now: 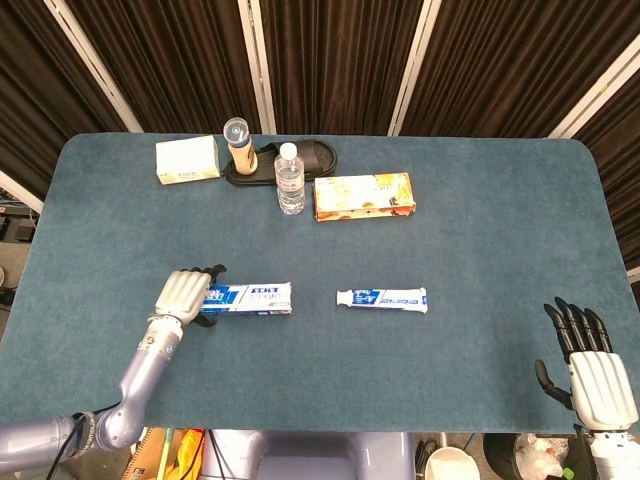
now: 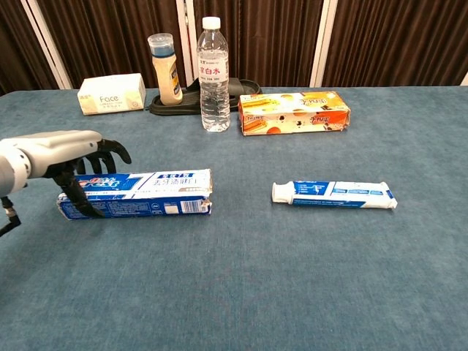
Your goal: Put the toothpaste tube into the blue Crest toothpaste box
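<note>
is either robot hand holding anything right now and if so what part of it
The left robot hand is closing over the left end of the blue Crest box, fingers above, thumb in front; a firm grip cannot be told. The right robot hand holds nothing.

Your blue-covered table point(image 1: 480, 230) carries the blue Crest box point(image 1: 246, 298) lying left of the toothpaste tube point(image 1: 382, 299), and along the far side (all well apart from those two) a tissue pack point(image 1: 187, 160), black sandal point(image 1: 300, 157), capped bottle point(image 1: 239, 142), water bottle point(image 1: 290, 178) and orange box point(image 1: 364, 196).
</note>
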`<move>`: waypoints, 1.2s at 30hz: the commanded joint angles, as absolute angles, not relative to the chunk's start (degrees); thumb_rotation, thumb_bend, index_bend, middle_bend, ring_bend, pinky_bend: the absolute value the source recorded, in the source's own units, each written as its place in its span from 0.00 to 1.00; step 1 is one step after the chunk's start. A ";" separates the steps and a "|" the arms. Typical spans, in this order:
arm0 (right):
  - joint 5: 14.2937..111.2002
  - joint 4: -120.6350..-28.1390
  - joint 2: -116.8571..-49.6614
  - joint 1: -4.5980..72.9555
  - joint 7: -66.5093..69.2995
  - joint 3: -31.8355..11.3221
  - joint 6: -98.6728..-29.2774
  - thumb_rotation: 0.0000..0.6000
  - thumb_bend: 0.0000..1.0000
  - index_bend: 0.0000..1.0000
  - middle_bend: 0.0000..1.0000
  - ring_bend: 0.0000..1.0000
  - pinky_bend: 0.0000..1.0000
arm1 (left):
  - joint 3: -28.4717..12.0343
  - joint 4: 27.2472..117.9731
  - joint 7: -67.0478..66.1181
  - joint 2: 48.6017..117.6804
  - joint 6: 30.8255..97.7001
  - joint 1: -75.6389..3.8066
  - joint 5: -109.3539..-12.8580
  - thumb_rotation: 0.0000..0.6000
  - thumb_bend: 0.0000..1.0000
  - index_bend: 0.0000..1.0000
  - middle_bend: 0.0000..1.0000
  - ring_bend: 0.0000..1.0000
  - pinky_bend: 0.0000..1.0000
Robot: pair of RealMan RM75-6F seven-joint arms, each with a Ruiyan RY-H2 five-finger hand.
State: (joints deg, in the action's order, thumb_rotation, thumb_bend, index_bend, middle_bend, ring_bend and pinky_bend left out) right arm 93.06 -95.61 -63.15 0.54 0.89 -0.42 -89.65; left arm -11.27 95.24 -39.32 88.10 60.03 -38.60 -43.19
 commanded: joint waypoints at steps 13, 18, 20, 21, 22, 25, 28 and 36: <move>93.34 -95.82 -62.96 0.43 1.04 -0.37 -89.98 1.00 0.43 0.00 0.00 0.00 0.00 | -9.54 92.52 -36.50 92.14 62.74 -39.23 -46.89 1.00 0.33 0.36 0.56 0.52 0.59; 93.20 -95.88 -62.89 0.40 1.11 -0.40 -89.96 1.00 0.43 0.00 0.00 0.00 0.00 | -8.77 92.86 -34.72 91.29 63.27 -38.54 -48.88 1.00 0.34 0.38 0.57 0.53 0.59; 93.21 -95.89 -62.83 0.41 1.13 -0.39 -89.92 1.00 0.43 0.00 0.00 0.00 0.00 | -8.57 93.31 -33.44 90.51 63.62 -37.97 -49.88 1.00 0.34 0.38 0.57 0.53 0.59; 93.22 -95.88 -62.81 0.42 1.11 -0.37 -89.87 1.00 0.43 0.00 0.00 0.00 0.00 | -8.35 93.73 -32.60 89.86 63.82 -37.57 -50.71 1.00 0.34 0.38 0.57 0.53 0.59; 93.20 -95.87 -62.81 0.43 1.08 -0.37 -89.84 1.00 0.43 0.00 0.00 0.00 0.00 | -8.09 94.18 -31.66 89.02 64.16 -37.10 -51.87 1.00 0.34 0.38 0.57 0.53 0.59; 93.13 -95.93 -62.75 0.50 1.15 -0.46 -89.78 1.00 0.43 0.00 0.00 0.00 0.00 | -6.98 95.28 -28.75 86.07 65.54 -35.61 -56.61 1.00 0.34 0.38 0.56 0.53 0.59; 92.84 -96.34 -62.52 0.78 1.01 -0.92 -89.70 1.00 0.43 0.00 0.00 0.00 0.00 | -5.53 95.99 -24.92 81.97 68.00 -33.66 -63.31 1.00 0.34 0.38 0.56 0.53 0.59; 91.13 -100.82 -61.74 4.41 -5.36 -2.78 -84.49 1.00 0.43 0.00 0.04 0.00 0.00 | -2.72 95.52 -11.95 72.03 74.81 -28.63 -77.35 1.00 0.34 0.38 0.56 0.53 0.59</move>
